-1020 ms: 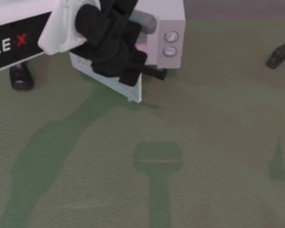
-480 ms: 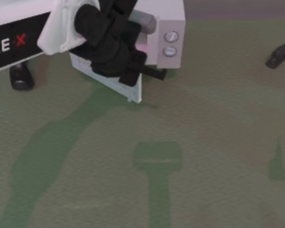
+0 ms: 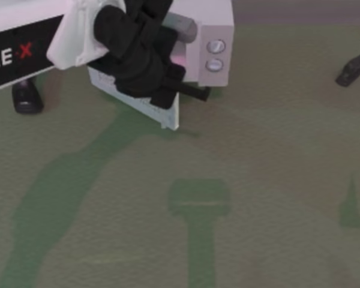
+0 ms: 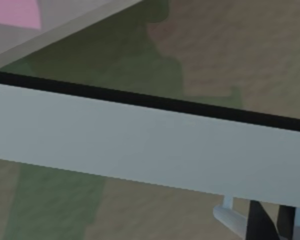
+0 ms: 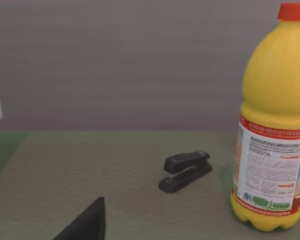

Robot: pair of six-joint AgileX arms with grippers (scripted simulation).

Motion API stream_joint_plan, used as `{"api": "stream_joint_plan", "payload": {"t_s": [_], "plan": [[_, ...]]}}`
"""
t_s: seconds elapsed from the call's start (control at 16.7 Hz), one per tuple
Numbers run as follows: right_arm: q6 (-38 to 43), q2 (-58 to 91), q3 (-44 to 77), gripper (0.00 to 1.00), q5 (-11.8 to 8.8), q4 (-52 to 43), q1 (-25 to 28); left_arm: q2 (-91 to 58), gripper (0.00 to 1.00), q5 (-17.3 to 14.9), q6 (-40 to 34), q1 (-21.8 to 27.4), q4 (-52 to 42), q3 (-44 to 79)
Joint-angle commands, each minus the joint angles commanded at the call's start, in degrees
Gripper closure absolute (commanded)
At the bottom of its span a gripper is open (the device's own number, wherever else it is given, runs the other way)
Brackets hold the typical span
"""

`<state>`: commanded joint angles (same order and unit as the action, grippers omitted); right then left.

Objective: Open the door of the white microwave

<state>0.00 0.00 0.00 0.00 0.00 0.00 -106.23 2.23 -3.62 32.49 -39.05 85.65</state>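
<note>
One door (image 3: 145,103) stands swung open beside two knobs (image 3: 215,55); left hand's (image 3: 192,92) grip unclear.

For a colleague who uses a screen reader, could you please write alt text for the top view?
The left arm's gripper reaches over the partly open door of the white microwave at the table's far edge. A black stapler lies far right.

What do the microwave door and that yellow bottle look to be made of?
The flat white microwave door looks like smooth painted metal or plastic: uniform matte pale face, dark edge strip. The tall yellow bottle looks like glossy plastic, with soft highlights, a red screw cap and a paper-like label.
</note>
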Motion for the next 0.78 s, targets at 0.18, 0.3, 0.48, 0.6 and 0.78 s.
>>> {"api": "stream_joint_plan", "payload": {"t_s": [0.18, 0.3, 0.48, 0.6, 0.78], "plan": [[0.0, 0.0, 0.0, 0.00, 0.0, 0.0, 0.0, 0.0, 1.00, 0.0, 0.0, 0.0, 0.0, 0.0], [0.0, 0.0, 0.0, 0.00, 0.0, 0.0, 0.0, -0.1, 1.00, -0.5, 0.0, 0.2, 0.1, -0.3], [0.0, 0.0, 0.0, 0.00, 0.0, 0.0, 0.0, 1.4, 1.00, -1.7, 2.4, -0.6, 0.5, -1.8], [0.0, 0.0, 0.0, 0.00, 0.0, 0.0, 0.0, 2.3, 1.00, -2.9, 4.7, -1.5, 0.4, -3.6], [0.0, 0.0, 0.0, 0.00, 0.0, 0.0, 0.0, 3.9, 1.00, -4.5, 7.8, -2.4, 0.9, -5.2]]}}
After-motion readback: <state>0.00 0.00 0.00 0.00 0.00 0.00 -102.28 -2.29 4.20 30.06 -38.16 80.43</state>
